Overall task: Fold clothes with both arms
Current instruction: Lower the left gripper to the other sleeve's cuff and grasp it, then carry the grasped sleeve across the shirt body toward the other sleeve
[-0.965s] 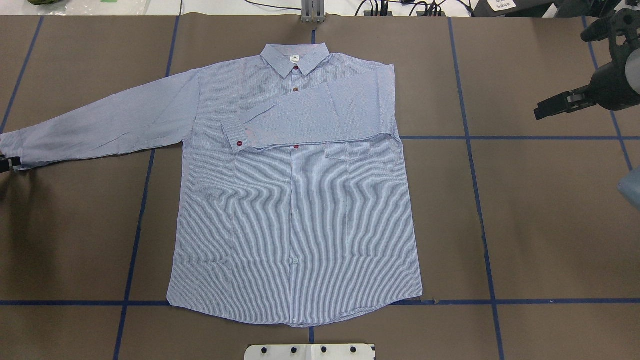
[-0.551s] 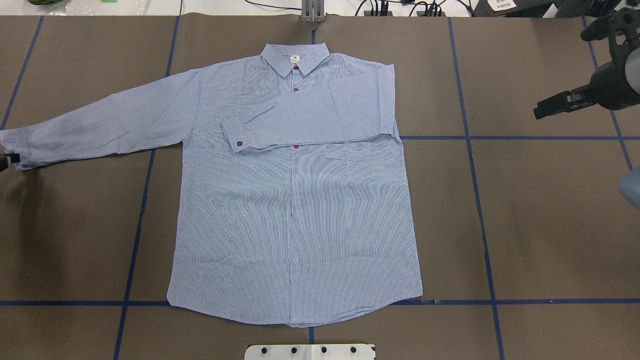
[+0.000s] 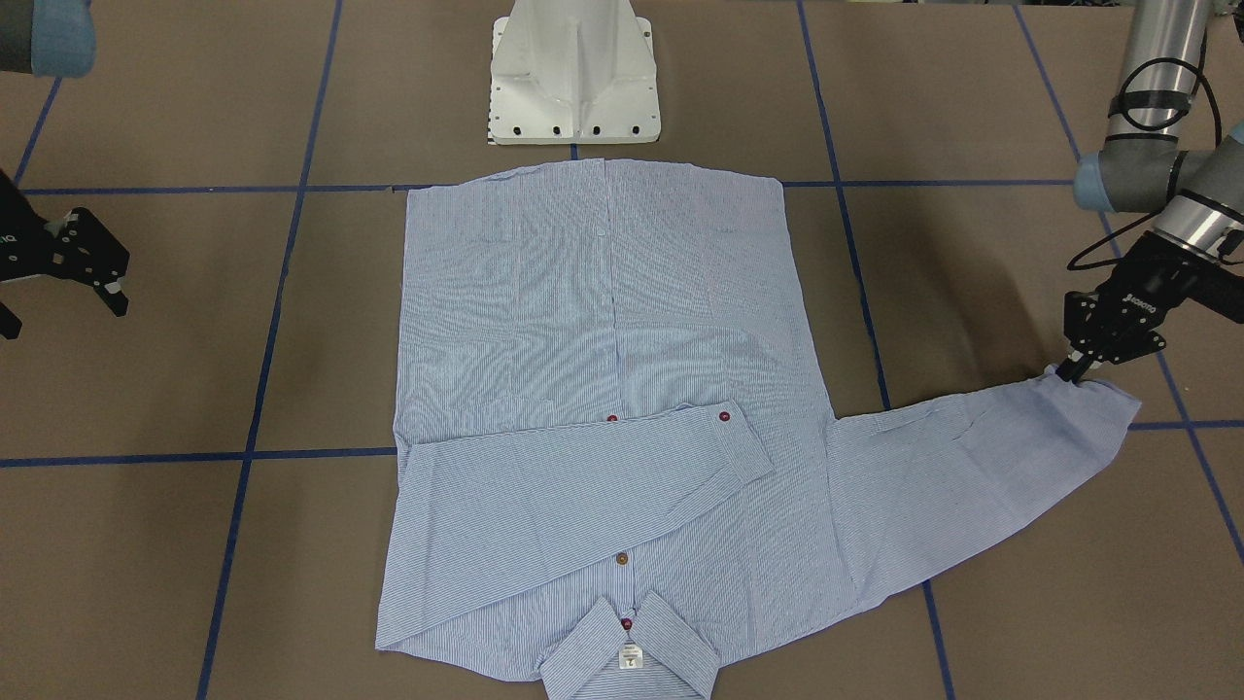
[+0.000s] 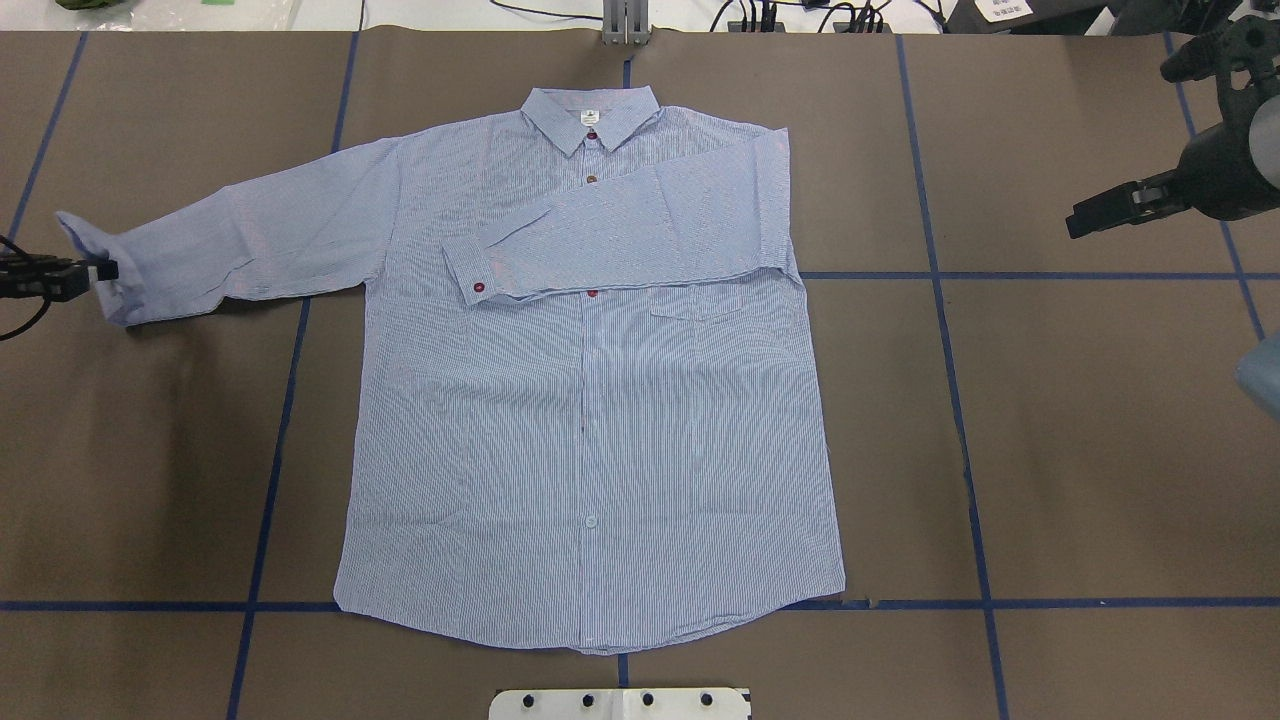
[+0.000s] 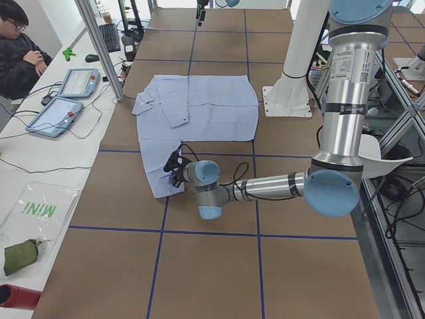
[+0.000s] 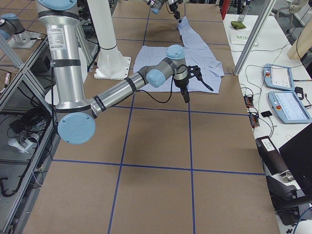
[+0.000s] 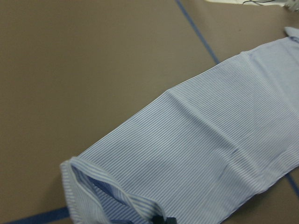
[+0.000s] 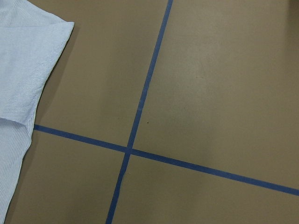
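The striped shirt (image 4: 590, 400) lies flat and face up, collar (image 4: 592, 112) at the far edge. Its right sleeve (image 4: 620, 230) is folded across the chest, red-buttoned cuff (image 4: 478, 288) near the placket. The other sleeve (image 4: 250, 240) stretches out sideways. My left gripper (image 4: 100, 270) (image 3: 1074, 371) is shut on that sleeve's cuff (image 7: 88, 186), which is lifted and curled open. My right gripper (image 4: 1078, 222) (image 6: 184, 94) hangs open and empty above the bare table, well off the shirt's other side.
The white pedestal base (image 3: 573, 78) stands just behind the shirt's hem. Blue tape lines (image 8: 140, 98) cross the brown table. A person (image 5: 20, 53) sits at a side bench with tablets (image 5: 66, 100). Cables (image 4: 800, 15) run along the far edge.
My left gripper has pulled the cuff inward toward the shirt body and lifted it, so the sleeve end now stands raised and shorter. The right gripper has hardly moved.
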Robot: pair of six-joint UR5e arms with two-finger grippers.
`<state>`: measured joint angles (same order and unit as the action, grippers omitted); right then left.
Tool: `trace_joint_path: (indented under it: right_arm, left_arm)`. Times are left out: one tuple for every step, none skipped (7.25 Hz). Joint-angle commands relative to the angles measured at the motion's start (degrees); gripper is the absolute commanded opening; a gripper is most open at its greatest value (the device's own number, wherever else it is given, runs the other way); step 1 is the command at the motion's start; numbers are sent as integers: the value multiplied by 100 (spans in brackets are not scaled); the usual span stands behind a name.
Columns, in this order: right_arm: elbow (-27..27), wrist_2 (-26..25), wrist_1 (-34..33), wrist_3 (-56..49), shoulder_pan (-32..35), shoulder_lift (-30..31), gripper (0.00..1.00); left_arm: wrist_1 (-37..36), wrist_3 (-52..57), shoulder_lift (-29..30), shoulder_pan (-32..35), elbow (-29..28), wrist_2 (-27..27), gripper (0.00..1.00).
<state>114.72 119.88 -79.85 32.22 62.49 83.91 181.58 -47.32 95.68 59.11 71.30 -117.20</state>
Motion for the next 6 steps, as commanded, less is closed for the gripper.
trace_joint_path:
  right_arm:
    - [-20, -9, -4, 4, 0, -24, 100]
    - [-29, -9, 5, 4, 0, -32, 100]
    - [-38, -9, -4, 4, 0, -41, 100]
    - [-38, -9, -4, 4, 0, -41, 100]
    - [-38, -9, -4, 13, 0, -50, 100]
    - [-38, -17, -4, 22, -9, -59, 100]
  left_arm:
    - [-114, 354, 1044, -249, 42, -277, 0]
    - [-236, 259, 1580, -764, -19, -234, 0]
    - [-864, 180, 2047, -970, 6, -173, 0]
    - [-1662, 187, 2634, -1146, 7, -155, 0]
    - [-2366, 127, 3049, -1321, 42, 176, 0]
    - [-2817, -205, 3471, -1541, 24, 449, 0]
